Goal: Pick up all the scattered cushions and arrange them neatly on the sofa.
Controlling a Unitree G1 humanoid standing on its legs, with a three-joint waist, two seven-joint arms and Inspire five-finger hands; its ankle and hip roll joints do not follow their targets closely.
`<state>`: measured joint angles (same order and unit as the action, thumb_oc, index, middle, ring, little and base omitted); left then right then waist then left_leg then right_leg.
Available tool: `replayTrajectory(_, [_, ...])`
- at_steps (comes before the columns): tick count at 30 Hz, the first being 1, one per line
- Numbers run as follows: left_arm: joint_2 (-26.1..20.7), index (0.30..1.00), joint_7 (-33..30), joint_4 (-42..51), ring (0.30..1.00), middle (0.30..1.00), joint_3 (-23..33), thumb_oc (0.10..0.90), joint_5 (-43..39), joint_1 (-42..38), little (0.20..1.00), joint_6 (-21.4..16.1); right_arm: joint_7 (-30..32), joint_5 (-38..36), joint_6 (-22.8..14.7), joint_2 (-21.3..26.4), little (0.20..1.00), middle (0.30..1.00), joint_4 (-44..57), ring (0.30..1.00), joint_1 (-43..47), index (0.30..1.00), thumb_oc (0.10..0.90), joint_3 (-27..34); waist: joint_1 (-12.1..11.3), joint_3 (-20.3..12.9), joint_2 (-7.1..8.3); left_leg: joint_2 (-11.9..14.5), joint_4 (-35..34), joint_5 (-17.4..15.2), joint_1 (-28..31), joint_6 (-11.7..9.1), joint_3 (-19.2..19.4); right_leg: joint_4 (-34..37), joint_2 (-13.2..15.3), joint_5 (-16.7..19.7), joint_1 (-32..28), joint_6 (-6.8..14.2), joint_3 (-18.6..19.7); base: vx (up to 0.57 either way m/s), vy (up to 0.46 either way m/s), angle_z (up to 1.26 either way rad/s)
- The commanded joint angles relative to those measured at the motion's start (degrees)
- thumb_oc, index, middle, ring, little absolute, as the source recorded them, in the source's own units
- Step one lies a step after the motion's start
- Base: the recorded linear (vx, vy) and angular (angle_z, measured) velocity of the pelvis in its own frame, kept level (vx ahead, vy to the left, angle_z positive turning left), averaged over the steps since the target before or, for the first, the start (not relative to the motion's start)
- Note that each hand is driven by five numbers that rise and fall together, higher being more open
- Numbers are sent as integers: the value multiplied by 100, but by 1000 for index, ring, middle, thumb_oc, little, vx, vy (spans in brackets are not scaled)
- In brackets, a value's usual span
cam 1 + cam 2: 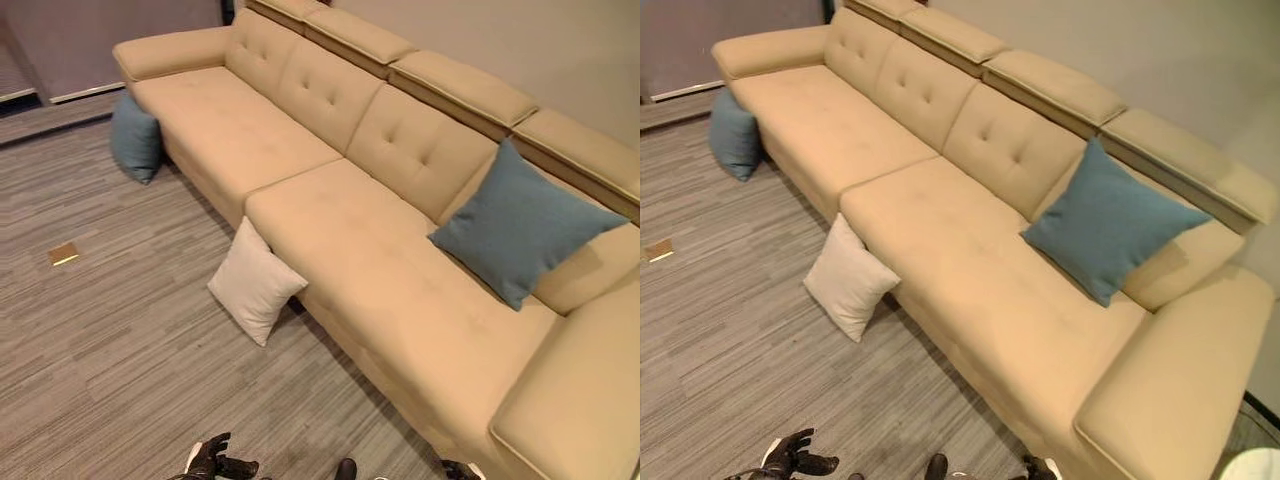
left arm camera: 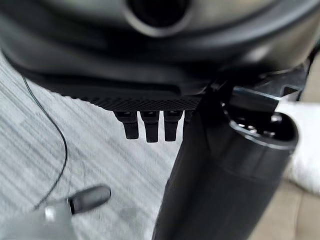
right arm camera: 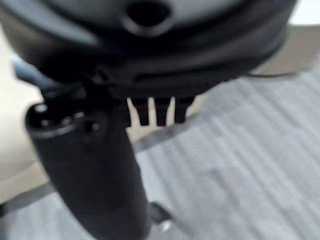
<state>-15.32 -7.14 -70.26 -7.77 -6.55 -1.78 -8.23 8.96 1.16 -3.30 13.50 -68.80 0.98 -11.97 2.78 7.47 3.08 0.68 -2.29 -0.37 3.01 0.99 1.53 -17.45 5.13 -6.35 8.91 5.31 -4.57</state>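
Plainly, two cushions lie off the sofa [image 1: 330,230]: a white cushion [image 1: 255,283] stands on a corner on the floor [image 1: 100,330], leaning on the sofa's front edge, and a blue cushion [image 1: 134,138] sits on the floor against the sofa's far end under the armrest. A second blue cushion, here the seat cushion [image 1: 520,222], already leans on the backrest near the closer armrest.

The left hand [image 1: 212,460] shows at the lower edge of the head views, its fingers relaxed and loosely spread, holding nothing; the left wrist view shows straight fingertips [image 2: 149,127] over bare floor. The right hand [image 3: 155,110] likewise hangs slack with straight fingers and nothing held.

The risks, as I judge them: the white cushion balances on a corner, so a one-sided touch could tip it flat or push it under the sofa's edge. Soft cloth may slip from a shallow pinch. The far blue one sits wedged by the armrest, well apart from both hands, so reaching it calls for walking there.

There are no containers here.
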Motion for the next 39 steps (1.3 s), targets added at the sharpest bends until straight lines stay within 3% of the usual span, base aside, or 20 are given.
replayTrajectory(1, [-311, 900, -145, 91, 900, 900, 78, 800, 117, 6, 900, -143, 113, -6, -141, 81, 900, 900, -3, 900, 310, 900, 800, -23, -165, -55, 210, -190, -80, -257, -220, -144, -136, 823, -122, 263, -516, 123, 160, 64, -66, 125])
replayTrajectory(9, [-243, 900, -102, 57, 900, 900, 71, 800, 47, 53, 900, -139, 94, 120, -109, 96, 900, 900, -111, 900, 303, 900, 800, -150, -355, -108, 324, -228, -46, -185, -353, -307, -501, 1500, -136, 244, -911, 82, -226, 42, -83, 65])
replayTrajectory(11, [-185, 900, -59, 12, 900, 900, 4, 800, 103, 64, 900, -127, 116, 131, -137, 129, 900, 900, -89, 900, 308, 900, 800, -134, -380, -34, 377, -241, 168, -221, -514, -354, -536, 1651, -118, 252, -1012, 52, -510, -30, -92, 75])
replayTrajectory(12, [-158, 900, -54, 5, 900, 900, 1, 800, 82, 64, 900, -107, 144, 156, -137, 173, 900, 900, -99, 900, 326, 900, 800, -128, -397, 23, 412, -244, 435, -275, -685, -368, -434, 1687, -80, 248, -1057, 33, -724, -45, -61, 96])
replayTrajectory(16, [-159, 900, -50, -13, 900, 900, -30, 800, 153, 86, 900, -102, 162, 219, -118, 216, 900, 900, -126, 900, 320, 900, 800, -117, -381, 46, 423, -192, 665, -338, -825, -348, -104, 1693, -24, 239, -1075, 34, -907, 3, 23, 92])
replayTrajectory(17, [-189, 900, -21, -40, 900, 900, -42, 800, 263, 133, 900, -72, 156, 297, -83, 192, 900, 900, -160, 900, 241, 900, 800, -120, -317, 13, 419, -36, 692, -418, -790, -280, 376, 1609, 11, 196, -1065, 24, -1024, 73, 100, 42])
replayTrajectory(19, [-211, 900, -15, -43, 900, 900, -37, 800, 299, 155, 900, -63, 155, 333, -67, 176, 900, 900, -191, 900, 224, 900, 800, -132, -305, -8, 410, -12, 691, -444, -768, -263, 470, 1562, 13, 164, -1067, 20, -1055, 82, 89, 38])
replayTrajectory(22, [-301, 900, -2, -22, 900, 900, 43, 800, 305, 178, 900, -55, 156, 425, -22, 61, 900, 900, -268, 900, 191, 900, 800, -162, -342, -25, 462, -85, 866, -693, -711, -119, 516, 971, 167, 116, -1054, 107, -1007, 191, 198, 18])
replayTrajectory(24, [-344, 900, -18, 12, 900, 900, 66, 800, 280, 150, 900, -73, 148, 455, -13, 12, 900, 900, -300, 900, 209, 900, 800, -168, -364, -2, 475, -186, 862, -758, -637, -6, 467, 428, 316, 453, -865, 249, -890, 149, 239, -10])
replayTrajectory(26, [-371, 900, -52, 84, 900, 900, 87, 800, 235, 122, 900, -63, 149, 494, 19, -30, 900, 900, -297, 900, 272, 900, 800, -206, -368, 77, 422, -283, 794, -772, -471, 144, 387, -435, 476, 1036, -523, 340, -734, 136, 256, -2])
replayTrajectory(28, [-391, 900, -54, 115, 900, 900, 87, 800, 209, 87, 900, -64, 140, 480, 6, -52, 900, 900, -278, 900, 297, 900, 800, -228, -344, 105, 356, -256, 739, -738, -423, 183, 321, -798, 439, 1117, -334, 321, -650, 124, 173, 3])
replayTrajectory(30, [-454, 900, -72, 170, 900, 900, 82, 800, 209, 35, 900, -87, 146, 487, -29, -69, 900, 900, -143, 900, 312, 900, 800, -286, -279, 139, 199, -197, 507, -761, -60, 202, 89, -1382, 223, 914, 118, 271, -439, 251, 191, 32])
replayTrajectory(32, [-465, 900, -80, 200, 900, 900, 45, 800, 213, 24, 900, -105, 151, 477, -49, -56, 900, 900, -55, 900, 298, 900, 800, -343, -144, 135, 196, -268, 330, -794, 235, 170, -132, -953, -78, 719, 319, 200, -247, 256, 71, 30])
replayTrajectory(33, [-465, 900, -80, 200, 900, 900, 45, 800, 213, 23, 900, -105, 151, 477, -49, -56, 900, 900, -55, 900, 299, 900, 800, -343, -138, 125, 190, -261, 326, -785, 222, 168, -138, -930, -84, 736, 320, 197, -256, 303, 41, 43])
replayTrajectory(34, [-473, 900, -67, 192, 900, 900, -2, 800, 245, -4, 900, -93, 155, 432, -52, -19, 900, 900, -20, 900, 290, 900, 800, -340, -42, 110, 248, -388, 245, -837, 357, 132, -317, -279, -281, 680, 435, 186, -161, 186, 24, 53])
replayTrajectory(35, [-471, 900, -67, 191, 900, 900, -1, 800, 245, -3, 900, -93, 155, 432, -52, -17, 900, 900, -20, 900, 289, 900, 800, -341, -32, 130, 237, -375, 238, -846, 389, 129, -330, -267, -290, 674, 396, 183, -178, 452, 48, 57])
replayTrajectory(36, [-447, 900, -48, 141, 900, 900, -71, 800, 315, -57, 900, -86, 154, 414, -42, 23, 900, 900, -25, 900, 280, 900, 800, -318, 117, 88, 334, -545, 120, -928, 642, 90, -578, 644, -482, 858, 604, 226, -140, 389, 31, 58])
replayTrajectory(39, [-396, 900, -2, 65, 900, 900, -113, 800, 400, -93, 900, -98, 156, 505, -19, 51, 900, 900, -97, 900, 273, 900, 800, -315, 203, 62, 303, -579, 93, -983, 940, -13, -804, 1065, -486, 1006, 629, 248, -651, 375, 12, 81])
